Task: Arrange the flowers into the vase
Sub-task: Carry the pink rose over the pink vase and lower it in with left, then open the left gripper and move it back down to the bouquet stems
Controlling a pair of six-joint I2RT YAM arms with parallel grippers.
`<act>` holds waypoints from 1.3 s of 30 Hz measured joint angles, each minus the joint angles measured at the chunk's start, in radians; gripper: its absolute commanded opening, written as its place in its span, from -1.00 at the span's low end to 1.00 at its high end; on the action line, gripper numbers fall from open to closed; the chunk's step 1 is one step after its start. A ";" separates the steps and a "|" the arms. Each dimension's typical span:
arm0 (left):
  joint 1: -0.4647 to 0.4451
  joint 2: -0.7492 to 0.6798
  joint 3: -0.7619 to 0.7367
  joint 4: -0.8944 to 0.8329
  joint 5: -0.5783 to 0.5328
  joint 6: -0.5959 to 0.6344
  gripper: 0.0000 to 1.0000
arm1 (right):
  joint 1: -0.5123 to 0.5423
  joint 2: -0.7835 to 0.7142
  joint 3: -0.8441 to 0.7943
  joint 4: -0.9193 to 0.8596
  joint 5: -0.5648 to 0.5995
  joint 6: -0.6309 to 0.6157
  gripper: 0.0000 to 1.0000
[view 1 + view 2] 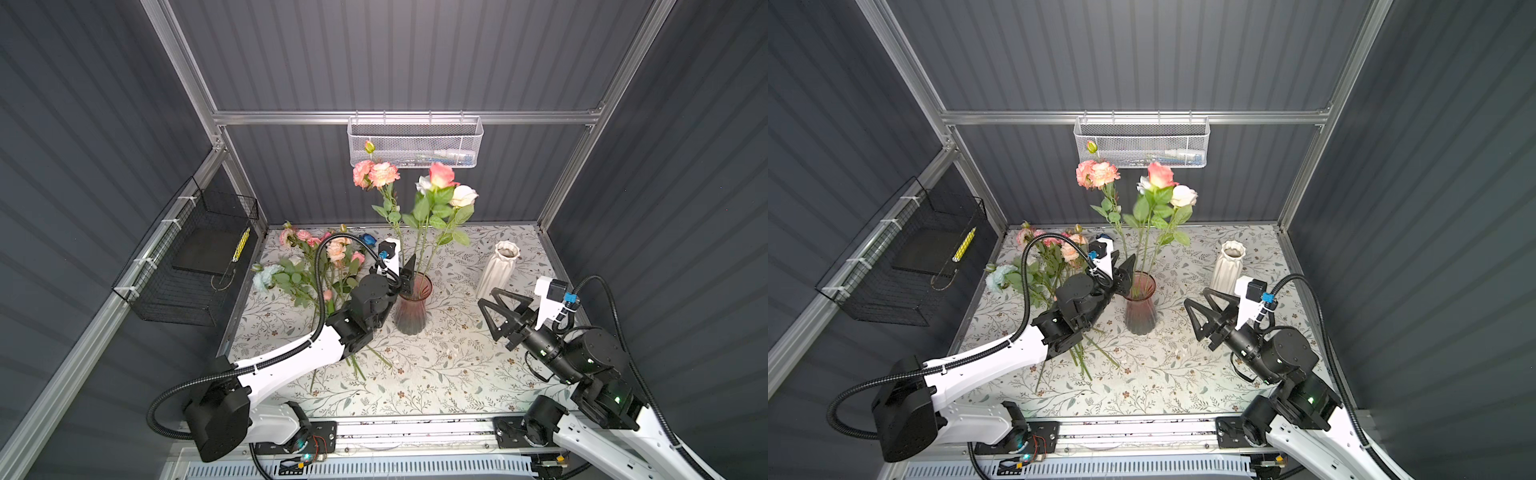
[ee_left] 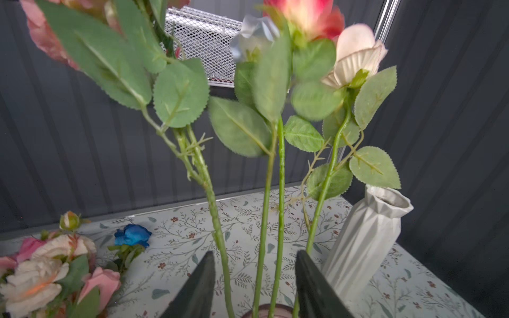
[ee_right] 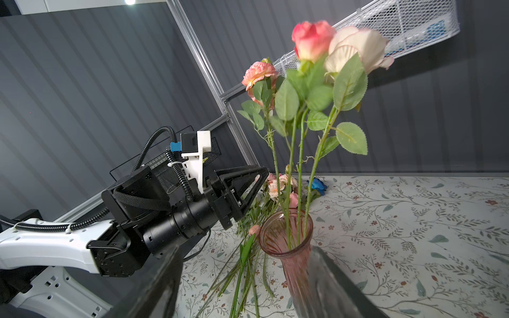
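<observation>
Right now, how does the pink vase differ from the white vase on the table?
The pink vase is see-through glass; the white vase is opaque. The pink vase holds several flowers; the white vase holds none. The pink vase stands near the table's middle, the white vase farther right and back. Both stand upright on the flowered table.

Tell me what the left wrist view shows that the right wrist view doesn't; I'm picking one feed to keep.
Only the left wrist view: the white ribbed vase. Only the right wrist view: the left gripper with its body and arm, and loose stems lying flat. Both: standing flowers in the pink vase, the blue rose, the white mesh basket.
</observation>
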 measured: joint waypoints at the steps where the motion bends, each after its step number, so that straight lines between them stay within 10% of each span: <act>1: 0.000 -0.021 -0.007 -0.009 0.001 -0.011 0.21 | 0.000 -0.001 0.000 0.000 0.000 0.000 0.48; 11: 0.000 -0.323 -0.048 -0.161 0.014 -0.177 0.97 | 0.000 -0.025 -0.006 0.000 -0.004 0.010 0.55; 21: 0.000 -0.445 -0.100 -0.486 -0.050 -0.296 0.99 | 0.000 -0.036 -0.118 -0.031 -0.007 0.053 0.65; 27: 0.074 -0.473 -0.146 -0.693 -0.068 -0.385 0.51 | 0.000 -0.033 -0.194 -0.061 -0.011 0.095 0.64; 32: 0.377 -0.414 -0.209 -0.755 0.108 -0.444 0.36 | 0.000 -0.027 -0.202 -0.070 -0.013 0.104 0.63; 39: 0.509 -0.155 -0.230 -0.711 0.308 -0.448 -0.12 | 0.000 -0.027 -0.202 -0.072 -0.022 0.104 0.63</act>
